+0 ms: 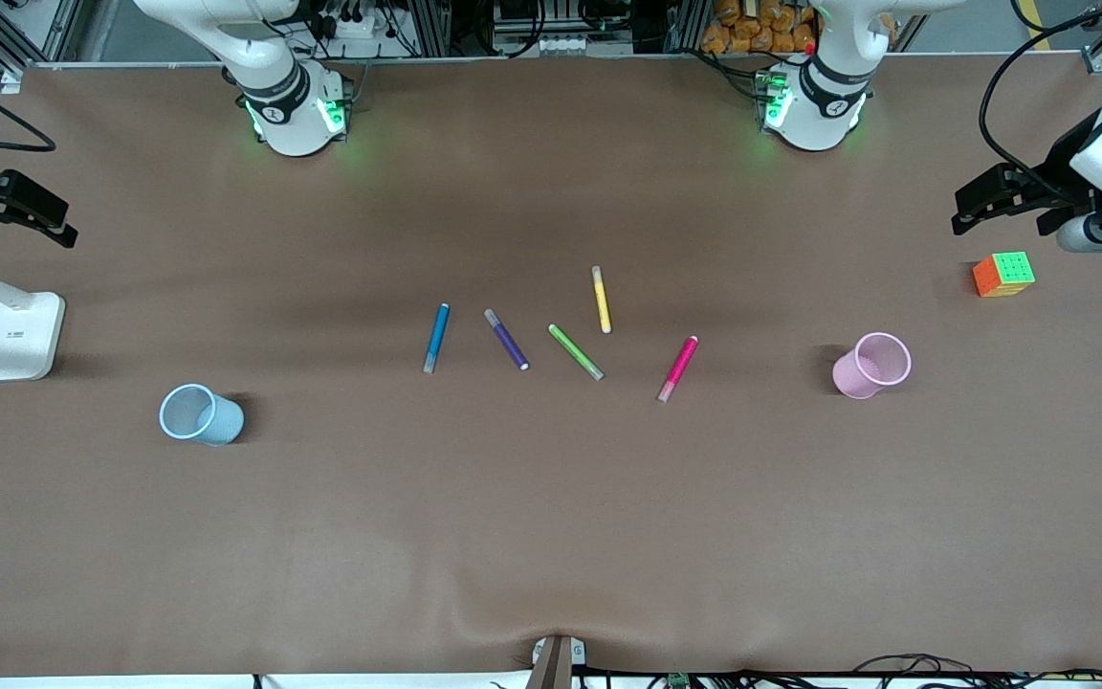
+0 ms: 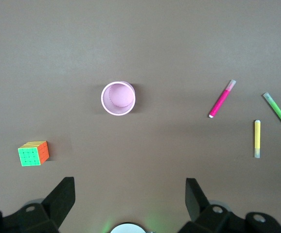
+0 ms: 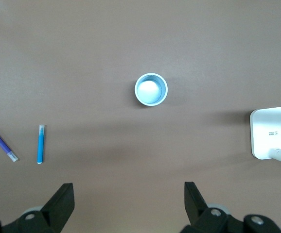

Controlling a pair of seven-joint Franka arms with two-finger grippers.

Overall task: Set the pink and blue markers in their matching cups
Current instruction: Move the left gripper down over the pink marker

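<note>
The pink marker (image 1: 677, 368) (image 2: 221, 99) and the blue marker (image 1: 436, 338) (image 3: 41, 150) lie flat mid-table among other pens. The pink cup (image 1: 848, 375) (image 2: 103, 98) stands toward the left arm's end, the blue cup (image 1: 221, 426) (image 3: 136, 90) toward the right arm's end. Both cups are upright with nothing inside. My left gripper (image 1: 1005, 215) (image 2: 130, 184) hangs open and empty over the table's edge by the cube. High over the lamp base, my right gripper (image 1: 20, 230) (image 3: 129, 187) is open and empty too.
Purple (image 1: 506, 339), green (image 1: 576, 351) and yellow (image 1: 601, 300) pens lie between the two markers. A colourful cube (image 1: 1003, 274) sits at the left arm's end, farther from the front camera than the pink cup. A white lamp base (image 1: 20, 335) stands at the right arm's end.
</note>
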